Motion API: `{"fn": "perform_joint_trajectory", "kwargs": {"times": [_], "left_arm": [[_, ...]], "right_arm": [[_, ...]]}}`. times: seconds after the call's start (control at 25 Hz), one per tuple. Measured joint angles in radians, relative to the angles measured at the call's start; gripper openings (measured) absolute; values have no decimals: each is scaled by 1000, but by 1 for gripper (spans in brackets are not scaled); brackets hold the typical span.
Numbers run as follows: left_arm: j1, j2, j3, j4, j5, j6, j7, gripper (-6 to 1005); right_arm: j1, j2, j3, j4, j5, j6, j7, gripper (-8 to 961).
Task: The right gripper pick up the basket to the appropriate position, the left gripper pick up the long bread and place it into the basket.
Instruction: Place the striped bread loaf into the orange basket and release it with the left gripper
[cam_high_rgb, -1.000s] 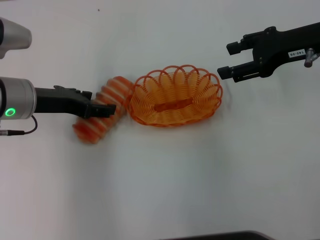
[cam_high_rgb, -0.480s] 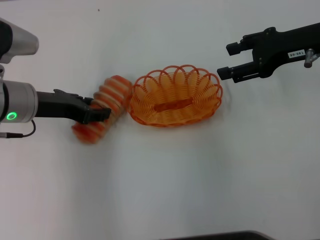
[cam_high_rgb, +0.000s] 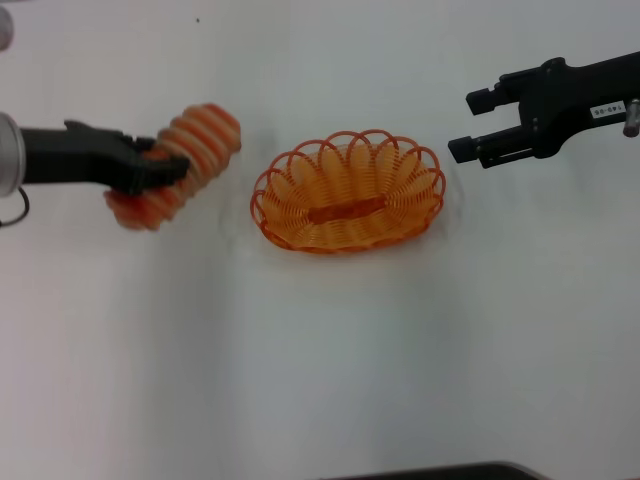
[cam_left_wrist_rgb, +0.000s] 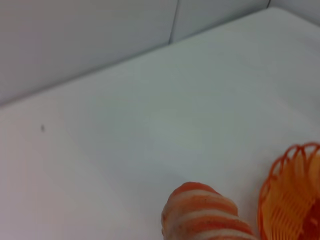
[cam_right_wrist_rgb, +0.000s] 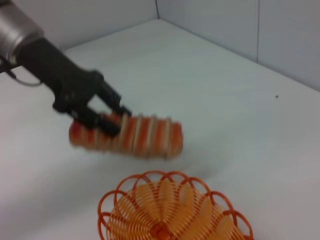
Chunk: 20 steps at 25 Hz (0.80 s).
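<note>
The orange wire basket (cam_high_rgb: 348, 192) stands on the white table (cam_high_rgb: 320, 350) in the middle of the head view; it also shows in the right wrist view (cam_right_wrist_rgb: 172, 210) and the left wrist view (cam_left_wrist_rgb: 292, 192). My left gripper (cam_high_rgb: 168, 168) is shut on the long bread (cam_high_rgb: 180, 158), orange-red with cream ridges, and holds it lifted off the table to the left of the basket. The bread also shows in the right wrist view (cam_right_wrist_rgb: 135, 135) and the left wrist view (cam_left_wrist_rgb: 205, 215). My right gripper (cam_high_rgb: 467, 126) is open and empty, just right of the basket and behind it.
The white table runs to a pale wall (cam_left_wrist_rgb: 100, 40) at the back. A dark edge (cam_high_rgb: 440, 472) shows at the bottom of the head view.
My left gripper has lifted the bread off the table and carried it left and up, away from the basket. The right gripper has drawn slightly right.
</note>
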Motion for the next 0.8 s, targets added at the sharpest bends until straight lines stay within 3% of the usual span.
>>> {"fn": "perform_joint_trajectory", "kwargs": {"times": [0.12,0.28,0.4,0.44,0.56,0.8], "left_arm": [[-40,2,-22,54,-33,46,27,490],[-100,1,-19,33,-70,77,72,438],[-194,-1,11,-72,-88,92,122,415],[-194,-1,11,-72,-88,92,122,408],[-288,-3,41,-222,-92,84,175,382],[-358,-6,56,-353,-108,72,235,341]], "right_arm": [[-7,-15,0,2,-6,-9,15,775],[-22,-20,1,1,-6,-15,13,775],[-28,-20,1,1,-8,-23,12,758],[-29,-20,1,2,-8,-24,12,758],[-34,-20,1,4,-8,-27,10,758],[-43,-19,1,4,-8,-31,9,757]]}}
